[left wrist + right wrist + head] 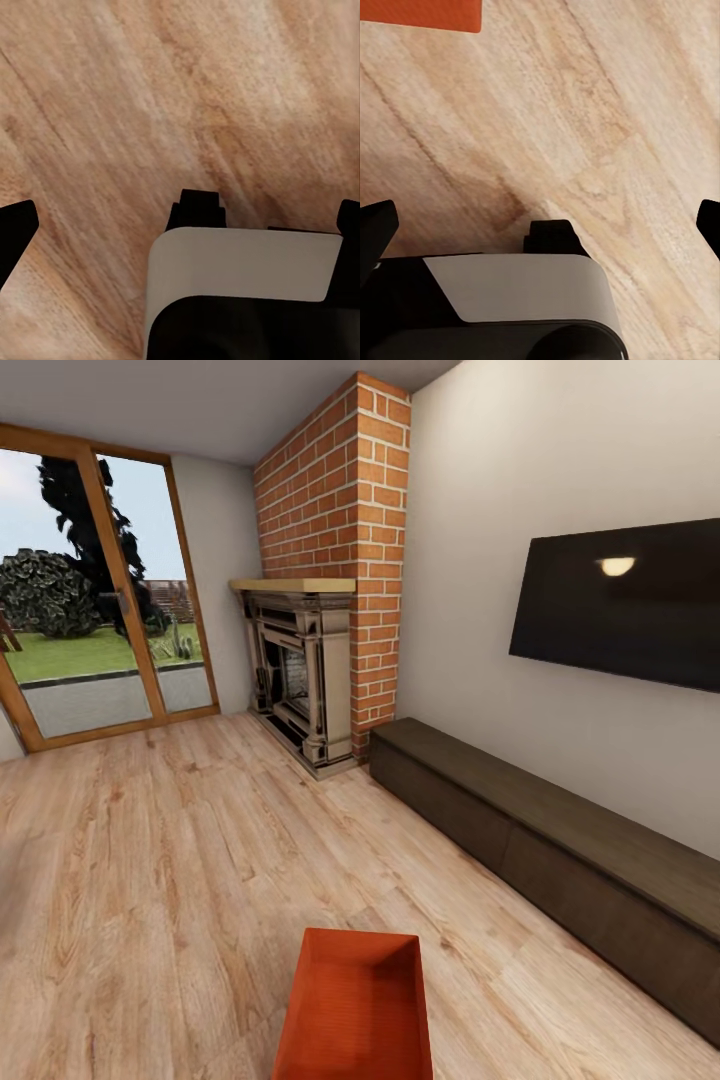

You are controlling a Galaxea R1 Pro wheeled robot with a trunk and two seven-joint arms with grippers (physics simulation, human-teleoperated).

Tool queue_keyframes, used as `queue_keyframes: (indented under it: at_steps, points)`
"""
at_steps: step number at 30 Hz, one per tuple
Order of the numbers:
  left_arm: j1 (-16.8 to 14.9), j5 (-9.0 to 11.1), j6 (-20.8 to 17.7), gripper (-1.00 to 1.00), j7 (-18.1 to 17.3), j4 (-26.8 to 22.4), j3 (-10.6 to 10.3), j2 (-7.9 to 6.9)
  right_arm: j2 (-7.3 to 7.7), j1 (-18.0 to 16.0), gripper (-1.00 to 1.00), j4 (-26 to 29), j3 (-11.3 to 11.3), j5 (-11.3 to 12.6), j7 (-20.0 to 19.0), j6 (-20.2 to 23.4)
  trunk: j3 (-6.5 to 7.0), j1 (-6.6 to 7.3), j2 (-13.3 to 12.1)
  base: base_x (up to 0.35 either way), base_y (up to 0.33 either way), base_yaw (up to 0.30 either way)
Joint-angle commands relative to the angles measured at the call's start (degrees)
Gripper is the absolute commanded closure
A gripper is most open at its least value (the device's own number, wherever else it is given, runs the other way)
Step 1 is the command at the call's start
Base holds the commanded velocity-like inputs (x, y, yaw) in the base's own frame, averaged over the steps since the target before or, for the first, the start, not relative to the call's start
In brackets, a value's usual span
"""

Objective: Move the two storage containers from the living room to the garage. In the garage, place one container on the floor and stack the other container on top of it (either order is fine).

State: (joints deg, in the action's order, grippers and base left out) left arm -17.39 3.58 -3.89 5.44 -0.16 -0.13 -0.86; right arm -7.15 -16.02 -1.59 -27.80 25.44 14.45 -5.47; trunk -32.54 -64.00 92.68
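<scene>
One storage container (356,1010), an orange-red lidless bin with a ribbed inside, stands on the living room's light wood-plank floor (170,880), low and central in the head view, right in front of me. A corner of this orange container (431,13) also shows in the right wrist view. My right gripper (547,206) hangs open over bare planks, apart from the bin. My left gripper (187,204) is open too, with nothing but wood floor beneath its fingers. The garage is out of view.
A long dark low cabinet (560,860) runs along the right wall under a wall-mounted TV (630,605). A red-brick fireplace (320,650) stands ahead, and wood-framed glass doors (95,600) are at the far left. Open plank floor stretches left and ahead.
</scene>
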Motion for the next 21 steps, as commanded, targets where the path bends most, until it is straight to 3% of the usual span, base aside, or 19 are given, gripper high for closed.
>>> queue_keyframes:
  at_steps: [1,21]
  points:
    - [-0.03,0.37,-0.21,-1.00,0.10,-0.02,-0.05,0.03,-0.02,-0.06,-1.00,-0.17,-0.47,0.58,0.05,-0.33,-0.05,0.01,0.03,0.000,0.000,0.000]
    - [-0.02,0.37,-0.86,-1.00,-0.42,-0.02,-0.05,1.07,0.03,-0.06,-1.00,-0.17,-0.49,0.57,0.04,-0.27,-0.05,0.01,0.03,0.000,0.000,0.000]
